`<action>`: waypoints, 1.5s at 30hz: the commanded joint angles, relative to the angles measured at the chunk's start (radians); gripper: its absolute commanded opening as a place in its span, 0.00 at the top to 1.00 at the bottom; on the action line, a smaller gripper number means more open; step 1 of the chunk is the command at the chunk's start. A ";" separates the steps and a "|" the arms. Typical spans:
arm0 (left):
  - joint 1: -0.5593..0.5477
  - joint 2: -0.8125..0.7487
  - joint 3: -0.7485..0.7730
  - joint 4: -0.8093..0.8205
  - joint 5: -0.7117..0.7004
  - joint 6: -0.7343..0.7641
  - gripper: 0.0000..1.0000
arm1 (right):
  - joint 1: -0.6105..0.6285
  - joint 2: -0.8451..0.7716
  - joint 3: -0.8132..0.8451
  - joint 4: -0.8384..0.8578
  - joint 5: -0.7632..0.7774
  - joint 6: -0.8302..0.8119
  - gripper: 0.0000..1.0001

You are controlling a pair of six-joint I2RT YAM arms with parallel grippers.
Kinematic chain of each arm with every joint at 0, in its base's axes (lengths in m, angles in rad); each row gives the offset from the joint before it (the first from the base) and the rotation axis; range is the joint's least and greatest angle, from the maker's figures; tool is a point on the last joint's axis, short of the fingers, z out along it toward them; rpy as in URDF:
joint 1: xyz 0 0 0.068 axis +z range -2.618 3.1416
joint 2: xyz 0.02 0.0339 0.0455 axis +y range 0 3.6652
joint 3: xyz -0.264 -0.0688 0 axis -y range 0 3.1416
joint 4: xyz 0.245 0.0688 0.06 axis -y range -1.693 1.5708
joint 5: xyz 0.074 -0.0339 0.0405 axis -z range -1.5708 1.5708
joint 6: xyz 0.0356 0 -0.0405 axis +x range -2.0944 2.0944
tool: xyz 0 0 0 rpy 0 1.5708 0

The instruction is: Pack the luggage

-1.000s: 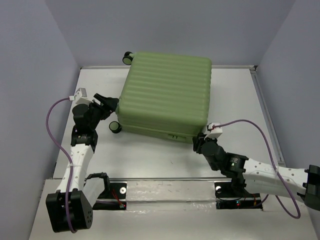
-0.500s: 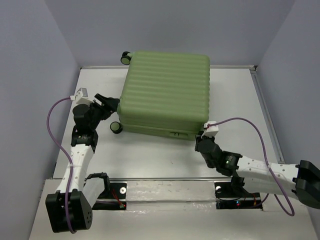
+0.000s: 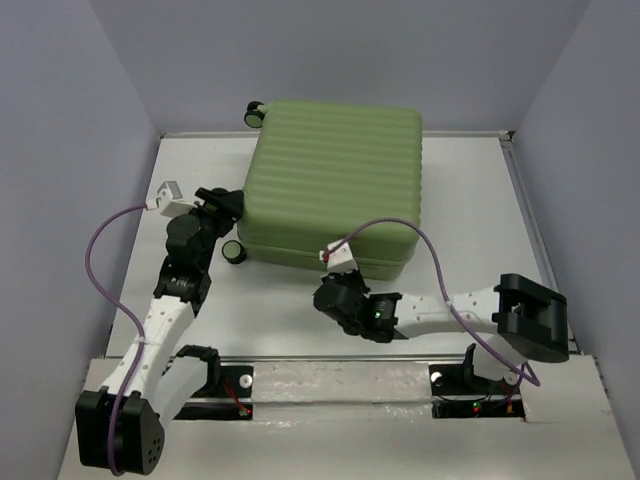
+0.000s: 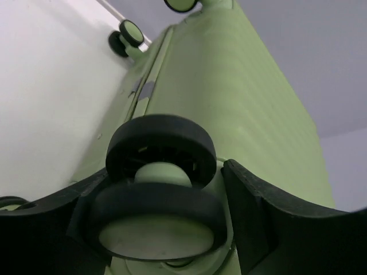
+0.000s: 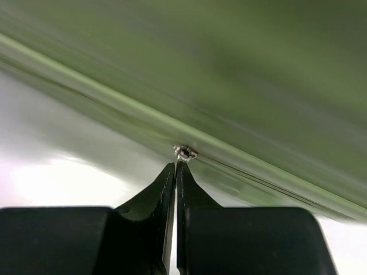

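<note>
The luggage (image 3: 335, 180) is a light-green ribbed hard-shell suitcase lying flat and closed at the back of the table. It also fills the left wrist view (image 4: 241, 97) and the right wrist view (image 5: 258, 69). My left gripper (image 3: 222, 205) is at its near-left corner, with its jaws (image 4: 160, 195) closed around a black caster wheel (image 4: 160, 143) with a green hub. My right gripper (image 3: 338, 272) is at the suitcase's front edge, near the middle. Its jaws (image 5: 175, 167) are pressed together on the zipper pull, just below the metal slider (image 5: 184, 153).
Another black wheel (image 3: 233, 252) rests on the table beside the left gripper, and one more (image 3: 254, 114) shows at the back left corner. Grey walls close in the white table (image 3: 470, 190) on three sides. A metal rail (image 3: 330, 380) runs along the near edge.
My right gripper has moved left along the suitcase's front edge, from the right front corner to about the middle, and has closed. The left arm has shifted slightly right at the wheel.
</note>
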 commanded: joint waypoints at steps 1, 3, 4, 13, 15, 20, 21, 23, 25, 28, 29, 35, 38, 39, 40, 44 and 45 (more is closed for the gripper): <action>-0.156 -0.039 -0.032 -0.083 0.350 0.046 0.94 | 0.078 0.029 0.157 0.276 -0.315 0.034 0.93; -0.156 -0.063 -0.043 -0.085 0.370 0.034 0.94 | 0.078 0.050 0.183 0.290 -0.344 0.022 0.93; -0.157 -0.070 -0.047 -0.085 0.377 0.030 0.94 | 0.078 0.069 0.203 0.291 -0.352 0.018 0.93; -0.157 -0.143 -0.067 -0.123 0.422 0.002 0.94 | 0.060 0.216 0.293 0.462 -0.500 0.058 0.93; -0.156 -0.160 -0.042 -0.198 0.378 0.052 0.94 | 0.060 0.248 0.301 0.542 -0.531 0.074 0.93; -0.146 -0.237 0.113 -0.431 0.338 0.168 0.94 | 0.060 0.305 0.284 0.765 -0.632 0.014 0.93; -0.145 -0.240 0.171 -0.465 0.319 0.191 0.94 | 0.060 0.316 0.283 0.843 -0.645 0.003 0.93; -0.143 -0.237 0.225 -0.530 0.293 0.250 0.94 | 0.060 0.351 0.301 0.891 -0.660 -0.009 0.93; -0.143 -0.235 0.274 -0.590 0.272 0.283 0.92 | 0.060 0.375 0.310 0.955 -0.671 -0.020 0.93; -0.143 -0.234 0.298 -0.636 0.227 0.310 0.92 | 0.060 0.431 0.324 1.038 -0.678 -0.034 0.93; -0.143 -0.234 0.296 -0.636 0.216 0.321 0.91 | 0.060 0.440 0.327 1.043 -0.675 -0.031 0.93; -0.143 -0.226 0.273 -0.605 0.232 0.329 0.94 | 0.074 0.399 0.289 0.951 -0.711 -0.023 0.52; -0.143 -0.212 0.239 -0.558 0.259 0.321 0.94 | 0.074 0.214 0.214 0.639 -0.694 0.101 0.19; -0.143 -0.211 0.230 -0.544 0.279 0.312 0.94 | 0.074 0.163 0.203 0.413 -0.686 0.132 0.17; -0.143 -0.206 0.206 -0.529 0.293 0.306 0.94 | 0.074 0.114 0.192 0.306 -0.682 0.165 0.15; -0.145 -0.203 0.134 -0.449 0.370 0.260 0.94 | 0.074 -0.151 0.078 -0.030 -0.614 0.307 0.13; -0.145 -0.206 0.109 -0.424 0.388 0.254 0.94 | 0.065 -0.281 0.003 -0.117 -0.562 0.361 0.13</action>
